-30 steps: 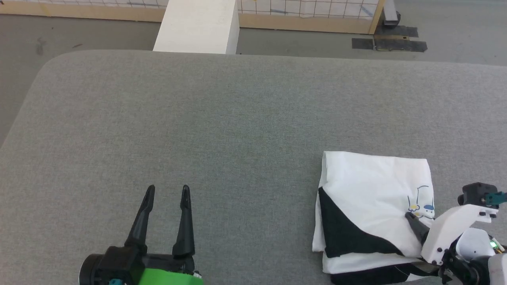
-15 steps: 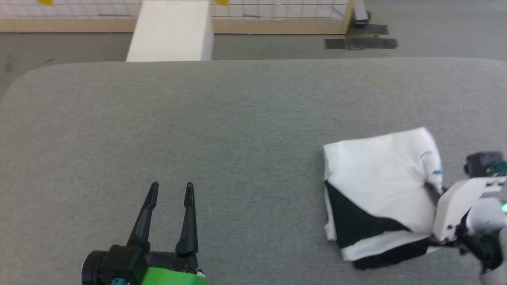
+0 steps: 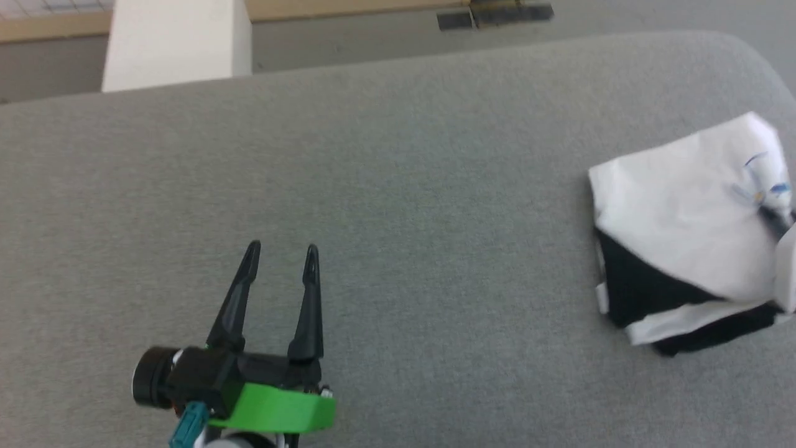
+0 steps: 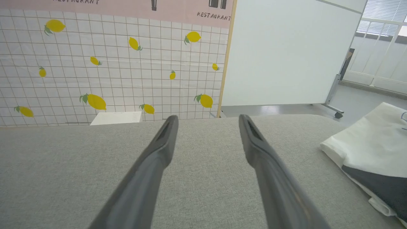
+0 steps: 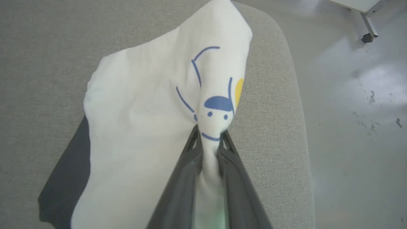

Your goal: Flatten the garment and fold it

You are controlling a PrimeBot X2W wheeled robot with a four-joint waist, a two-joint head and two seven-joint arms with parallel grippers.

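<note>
The garment (image 3: pixel 684 218) lies folded into a thick white bundle with a black sleeve wedge, near the right end of the grey table (image 3: pixel 398 155). In the right wrist view my right gripper (image 5: pixel 208 140) is shut on a pinch of white fabric at the blue bear-face print (image 5: pixel 216 105), and the garment (image 5: pixel 143 111) bunches up towards the fingers. The same gripper (image 3: pixel 774 218) shows at the head view's right edge. My left gripper (image 3: pixel 282 249) hovers open over bare table far to the left, holding nothing. In its wrist view the left gripper (image 4: pixel 207 119) points along the table, with the garment (image 4: pixel 375 149) at the right.
The table's rounded right edge (image 5: pixel 295 95) runs close beside the garment, with shiny floor (image 5: pixel 356 111) beyond. A white block (image 3: pixel 174 43) stands behind the table's far edge. A lemon-patterned wall (image 4: pixel 111 63) and a white panel on wheels (image 4: pixel 286 54) stand further back.
My right gripper has shut on the garment at the print and pulled that side up. The head camera has turned, shifting the whole picture. The left gripper stays open.
</note>
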